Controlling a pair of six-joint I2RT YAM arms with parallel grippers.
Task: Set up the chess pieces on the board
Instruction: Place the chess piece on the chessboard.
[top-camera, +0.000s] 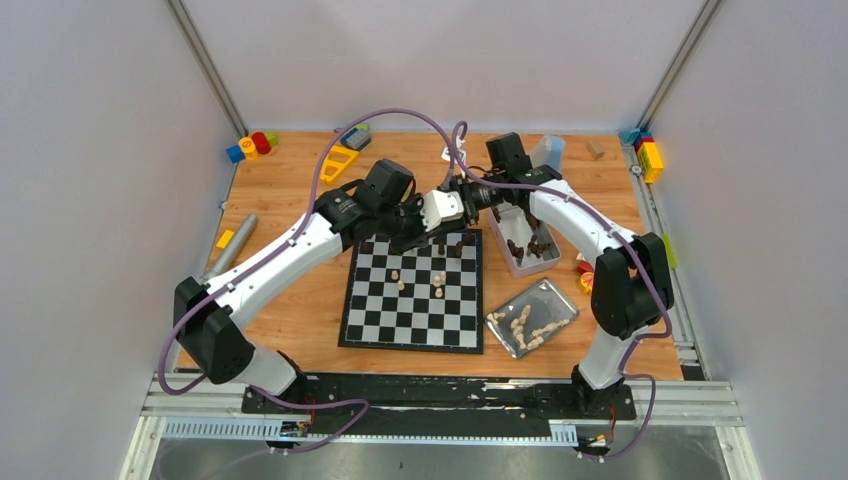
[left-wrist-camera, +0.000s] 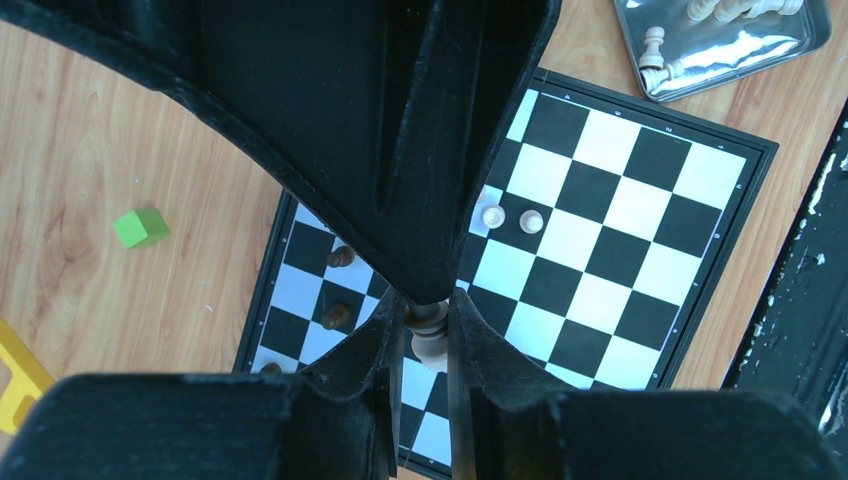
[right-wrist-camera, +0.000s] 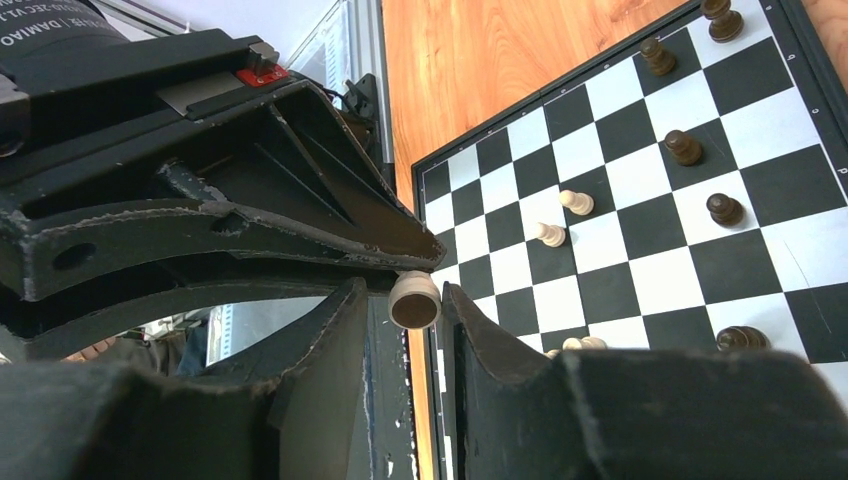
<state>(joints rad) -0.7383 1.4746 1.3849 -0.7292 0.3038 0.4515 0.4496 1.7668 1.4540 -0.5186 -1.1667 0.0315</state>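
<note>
Left wrist view first: your left gripper (left-wrist-camera: 428, 338) has its fingers (left-wrist-camera: 380, 352) clamped on a cream piece (left-wrist-camera: 430, 345), low in the centre of the frame, above the board (left-wrist-camera: 600, 260). You only get the piece's collar and bulb between the pads; the rest sits behind black plastic. From the top of that frame the right gripper (left-wrist-camera: 430, 295) fills about a fifth of the picture, its tips meeting the same piece and hiding much of the board's left half. Two cream pawns (left-wrist-camera: 492, 215) stand side by side right of centre, and dark pieces (left-wrist-camera: 340, 257) peek out at the left. A green block (left-wrist-camera: 140, 227) lies on the table (left-wrist-camera: 90, 130) at left. A yellow shape at the lower left edge is cut off.

Over to the right wrist: the piece's round base faces you at centre frame, with the right jaws standing either side of it. One finger looks to be against it and the other shows a sliver of gap, so that tool is not gripping yet. The left gripper's body blocks much of the upper left.

From the top view, both tools overlap above the board's far edge and the held piece is lost under them. A metal tray (top-camera: 563, 297) of cream pieces lies right of the board, and a container (top-camera: 520, 266) of dark ones sits beyond it.
</note>
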